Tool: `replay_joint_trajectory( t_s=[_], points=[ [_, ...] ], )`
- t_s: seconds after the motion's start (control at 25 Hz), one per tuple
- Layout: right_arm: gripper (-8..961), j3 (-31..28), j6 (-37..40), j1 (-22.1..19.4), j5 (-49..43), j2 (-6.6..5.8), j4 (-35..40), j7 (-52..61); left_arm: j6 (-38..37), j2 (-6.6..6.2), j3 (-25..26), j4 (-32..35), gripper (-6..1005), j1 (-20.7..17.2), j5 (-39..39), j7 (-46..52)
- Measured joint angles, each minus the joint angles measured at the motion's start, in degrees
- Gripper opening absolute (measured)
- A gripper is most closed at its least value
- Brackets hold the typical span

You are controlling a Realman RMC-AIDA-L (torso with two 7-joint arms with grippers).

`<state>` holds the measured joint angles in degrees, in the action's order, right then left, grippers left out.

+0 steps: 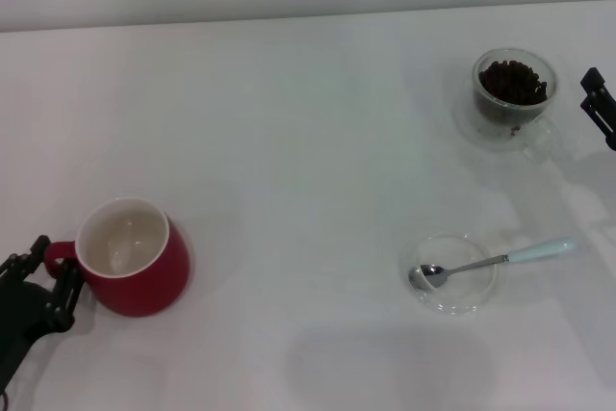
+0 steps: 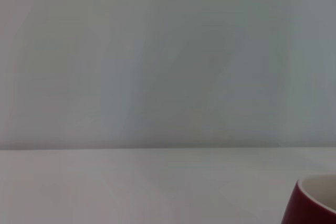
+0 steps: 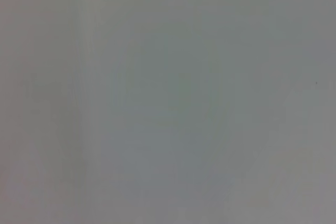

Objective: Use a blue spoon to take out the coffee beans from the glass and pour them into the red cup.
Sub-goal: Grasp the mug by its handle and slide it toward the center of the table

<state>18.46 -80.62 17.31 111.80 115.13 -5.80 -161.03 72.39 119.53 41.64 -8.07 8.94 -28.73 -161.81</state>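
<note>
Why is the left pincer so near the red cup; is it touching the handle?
Touching: in the head view the left pincer has its fingers around the red cup's handle.

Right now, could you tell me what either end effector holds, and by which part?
Left end effector is at the glossy red cup's loop handle; grip cannot be told. Right end effector holds nothing.

The red cup [image 1: 135, 259] stands upright near the table's front left, glossy red outside, white and empty inside, its loop handle pointing left. The glass [image 1: 514, 95], clear with a loop handle, stands upright at the far right, filled with dark coffee beans [image 1: 513, 81]. The blue spoon [image 1: 491, 262] lies near the front right, metal bowl left, pale blue handle right.
</note>
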Motion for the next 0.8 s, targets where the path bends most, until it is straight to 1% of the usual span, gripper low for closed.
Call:
replay_joint_trajectory(
  t_s=[0.08, 0.32, 0.56, 0.8],
  points=[
    [872, 0.0, 0.01, 0.0, 0.0, 0.0, 0.0, 0.01, -0.15, 0.01, -0.43, -0.47, 379, 0.03, 0.06, 0.0],
    [872, 0.0, 0.03, -0.01, 0.0, 0.0, 0.03, -0.01, -0.24, 0.02, -0.56, -1.05, 320, 0.03, 0.08, 0.0],
    [872, 0.0, 0.03, -0.09, 0.0, -0.06, 0.17, -0.09, -0.19, -0.03, -1.07, -2.18, 166, 0.21, 1.06, 0.0],
    [872, 0.0, 0.03, -0.1, 0.0, -0.09, 0.18, -0.07, -0.64, 0.1, -1.32, -2.76, 163, 1.52, 1.43, 0.0]
  ],
)
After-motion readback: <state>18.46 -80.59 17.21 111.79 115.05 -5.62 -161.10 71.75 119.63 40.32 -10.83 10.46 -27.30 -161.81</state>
